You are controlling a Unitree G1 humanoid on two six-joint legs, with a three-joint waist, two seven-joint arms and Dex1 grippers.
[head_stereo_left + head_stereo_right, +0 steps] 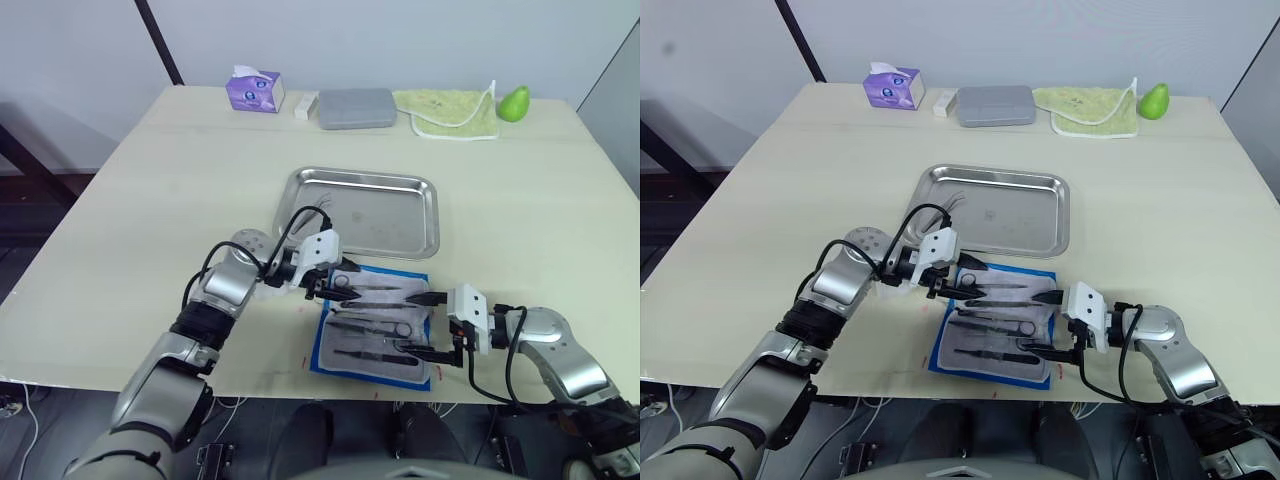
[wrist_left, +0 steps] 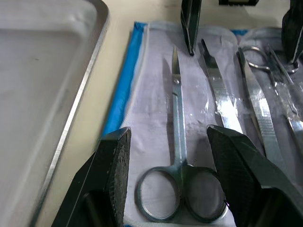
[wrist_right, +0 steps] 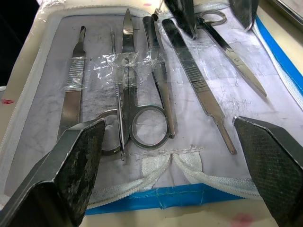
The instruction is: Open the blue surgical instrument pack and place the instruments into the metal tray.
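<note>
Step in hand: the blue surgical instrument pack (image 1: 372,329) lies opened flat on the tabletop (image 1: 150,190), just beside the near rim of the metal tray (image 1: 362,212); the instruments (image 3: 142,80) rest side by side on its whitish inner sheet. The tray already holds some instruments at its left end, so transfer is under way.

Left claw (image 2: 168,170): open, fingers straddling the ring handles of a pair of scissors (image 2: 177,142) at the tray-side edge of the pack, not yet closed on them.

Right claw (image 3: 170,161): open wide, hovering at the opposite end of the pack, gripping nothing.

Next move, as judged: the left claw should close on the scissors near the rings, lift them clear of the sheet and carry them over the raised rim into the tray. The flat, thin metal will likely be hard to pinch off the sheet.

In the way: a strip of clear tape (image 3: 125,64) crosses several of the middle instruments and may hold them down.

Other items, well apart at the far edge: purple tissue box (image 1: 254,91), grey case (image 1: 357,108), yellow-green cloth (image 1: 448,112), green pear (image 1: 514,102).
</note>
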